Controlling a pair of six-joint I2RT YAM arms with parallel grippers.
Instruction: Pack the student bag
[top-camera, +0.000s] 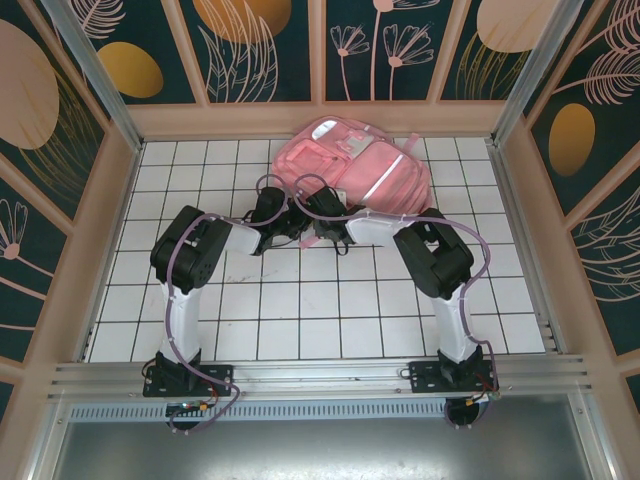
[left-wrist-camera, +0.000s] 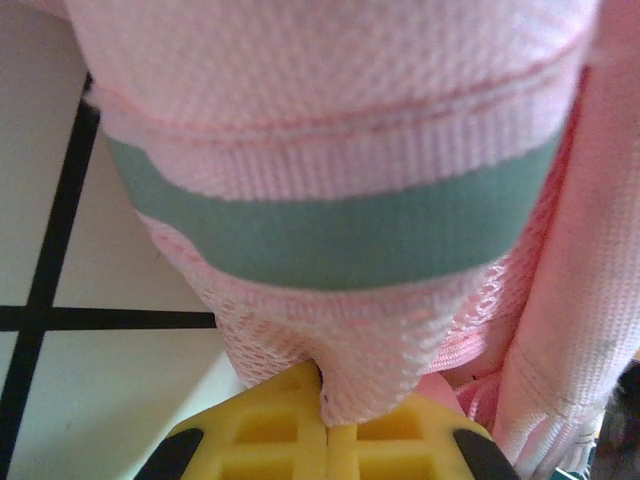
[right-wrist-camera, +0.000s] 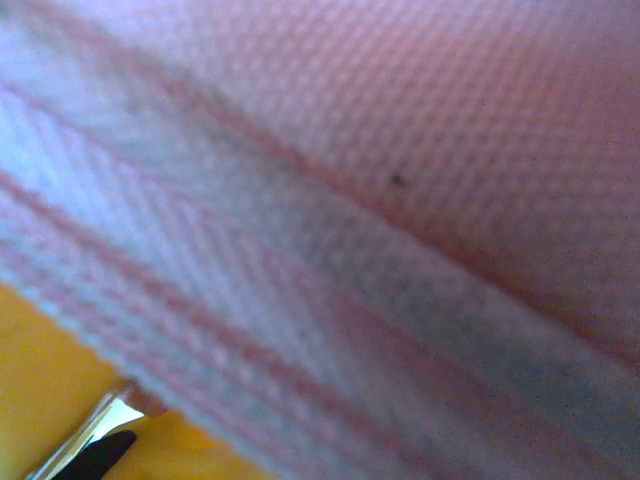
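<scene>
On tiled table (top-camera: 300, 300), student bag (top-camera: 360, 170) lies flat, long axis crosswise.

One pink backpack (top-camera: 365, 165), one pale stripe (top-camera: 385, 185) across its front, two robot arms, a left arm (top-camera: 185, 260) and a right arm (top-camera: 440, 265), two grippers, a left gripper (left-wrist-camera: 325, 420) and a right gripper (top-camera: 322, 212), one white tiled table (top-camera: 300, 310).

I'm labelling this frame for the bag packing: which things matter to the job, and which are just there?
Job: student bag; left gripper, pinching its mesh; right gripper, against its fabric.
Just there: white tiled table; patterned walls.
</scene>
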